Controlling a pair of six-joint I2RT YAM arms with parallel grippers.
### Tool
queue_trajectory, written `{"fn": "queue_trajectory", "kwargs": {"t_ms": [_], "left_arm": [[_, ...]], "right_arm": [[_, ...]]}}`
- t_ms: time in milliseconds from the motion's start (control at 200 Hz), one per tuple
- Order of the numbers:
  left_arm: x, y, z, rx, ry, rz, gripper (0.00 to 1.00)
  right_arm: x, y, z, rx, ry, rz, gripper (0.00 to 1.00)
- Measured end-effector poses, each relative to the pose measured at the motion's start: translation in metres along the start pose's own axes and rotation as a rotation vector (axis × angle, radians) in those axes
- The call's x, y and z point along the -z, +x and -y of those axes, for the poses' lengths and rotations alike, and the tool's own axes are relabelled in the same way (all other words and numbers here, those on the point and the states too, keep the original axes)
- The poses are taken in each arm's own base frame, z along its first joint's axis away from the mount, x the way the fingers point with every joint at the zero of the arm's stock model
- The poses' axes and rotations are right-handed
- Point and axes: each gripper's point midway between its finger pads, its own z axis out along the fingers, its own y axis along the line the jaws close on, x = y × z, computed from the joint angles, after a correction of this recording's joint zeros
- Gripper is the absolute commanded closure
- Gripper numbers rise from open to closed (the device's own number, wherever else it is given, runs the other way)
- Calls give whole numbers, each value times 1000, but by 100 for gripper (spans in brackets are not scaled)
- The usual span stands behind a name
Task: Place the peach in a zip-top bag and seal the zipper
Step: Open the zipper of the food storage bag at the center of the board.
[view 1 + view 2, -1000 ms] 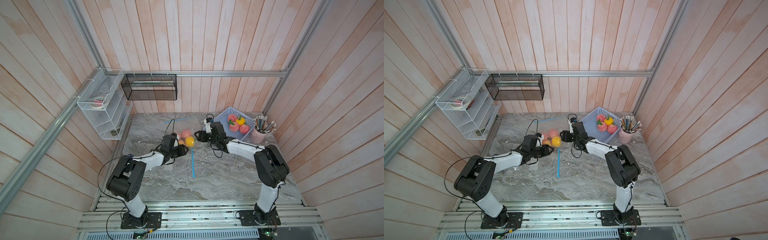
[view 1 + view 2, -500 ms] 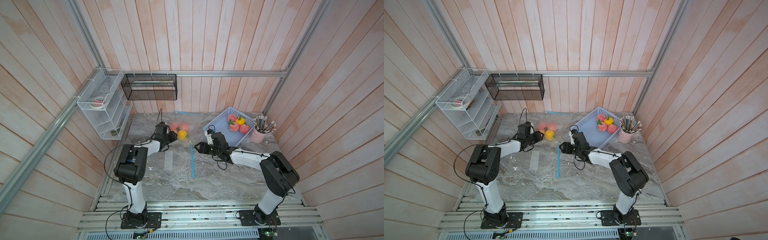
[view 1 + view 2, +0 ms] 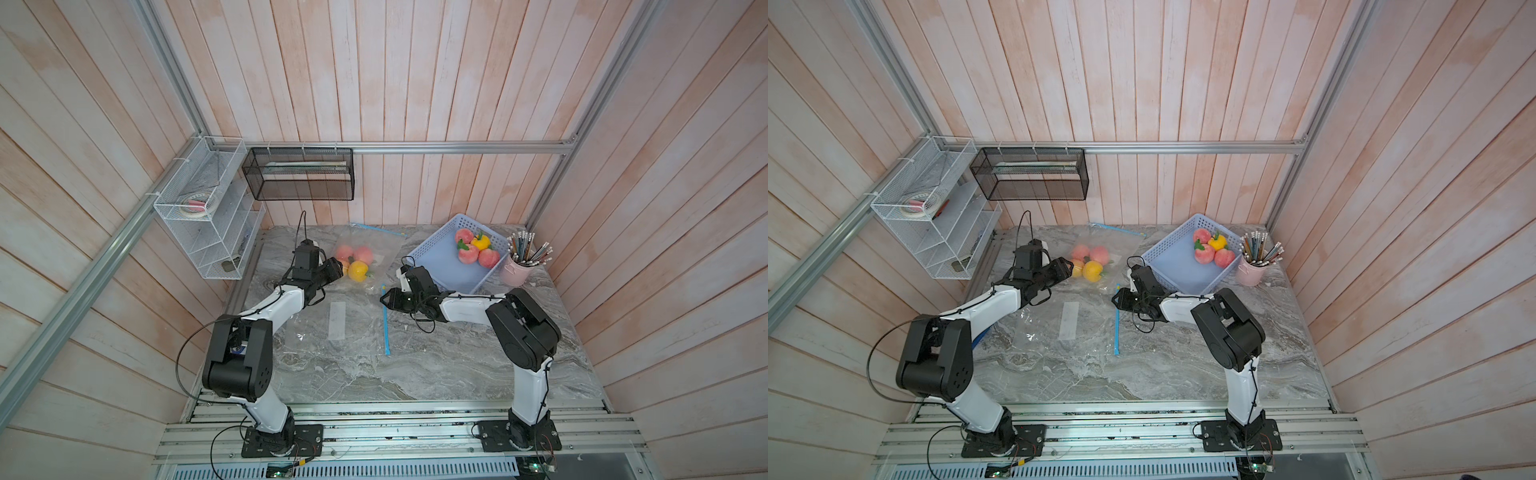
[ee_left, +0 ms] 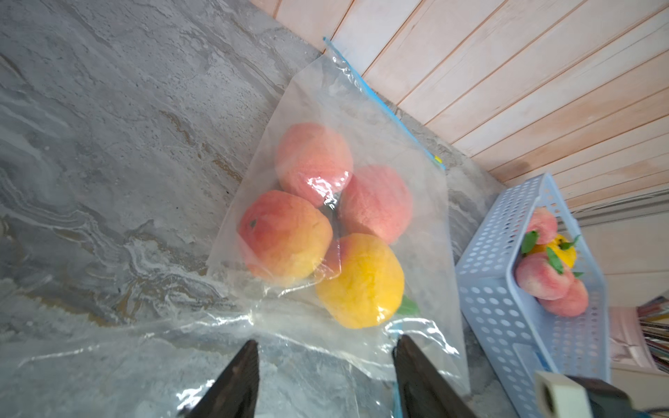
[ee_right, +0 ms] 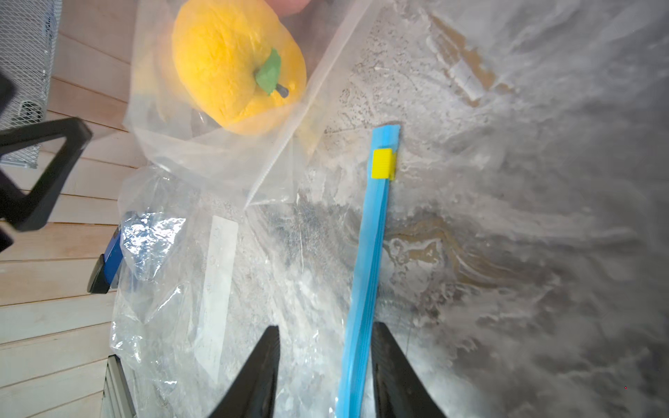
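Counted two clear bags on the marble table point(image 3: 415, 374): a filled bag point(image 4: 380, 137) at upper centre of both top views, by the back wall, and a flat bag point(image 3: 357, 332) at centre. Counted four fruits in the filled bag, all touching: three bagged peaches point(image 4: 313, 163) and one yellow fruit point(image 4: 360, 280). Counted four more in the blue basket point(image 3: 432, 253) at right centre: three basket peaches point(image 3: 468, 253) and one yellow basket fruit point(image 3: 480, 242). Found one pink cup point(image 3: 515, 272) of pencils point(image 3: 528, 249) just beside the basket. Counted two wire racks at upper left, one white rack point(image 3: 208, 245) and one black rack point(image 3: 299, 191). Counted two blue zipper strips, a back strip point(image 4: 380, 103) and a near strip point(image 5: 365, 271), with a yellow back slider point(image 4: 438, 159) and a near slider point(image 5: 383, 163) at the end nearest the filled bag. Found the left gripper point(image 4: 325, 343) just beside the bagged fruit, jaws apart, only loose film beneath. Found the right gripper point(image 5: 325, 327) low over the near strip, jaws apart and astride it, one finger close; could not tell whether touching. Lost part of one bagged peach behind the left gripper in both top views. Could barely trace the flat bag's outline against the marble. Could not make out the things on the white rack, nor a small blue-and-black thing point(image 5: 108, 264) behind crumpled film.
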Motion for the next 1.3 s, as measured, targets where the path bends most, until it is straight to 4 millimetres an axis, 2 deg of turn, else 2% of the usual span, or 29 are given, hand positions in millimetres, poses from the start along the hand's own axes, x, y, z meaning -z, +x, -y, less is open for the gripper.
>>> {"fn": "queue_trajectory", "kwargs": {"t_ms": [60, 130, 260, 325, 415, 700, 850, 995, 1300], "left_arm": [[6, 15, 0, 15, 11, -25, 38], [9, 41, -1, 25, 27, -87, 39], [10, 93, -2, 26, 50, -231, 50], [11, 111, -2, 21, 58, -284, 54], [11, 125, -1, 23, 70, -329, 56], [3, 151, -9, 36, 59, -412, 59], [-2, 160, -15, 47, 40, -438, 62], [-3, 162, -16, 50, 36, -443, 63], [-5, 162, -17, 49, 38, -441, 65]], "right_arm": [[-2, 2, 2, -3, 1, -7, 60], [-3, 3, 2, -7, 2, -12, 60], [-3, 4, 0, -13, -12, -20, 61], [-3, 5, -2, -18, -22, -26, 63], [-4, 7, -3, -24, -31, -35, 63], [-9, 14, 2, -35, -29, -62, 63], [-8, 16, 0, -35, -42, -73, 68], [-8, 17, -6, -37, -74, -83, 72], [-13, 22, -16, -43, -144, -123, 71]]}}
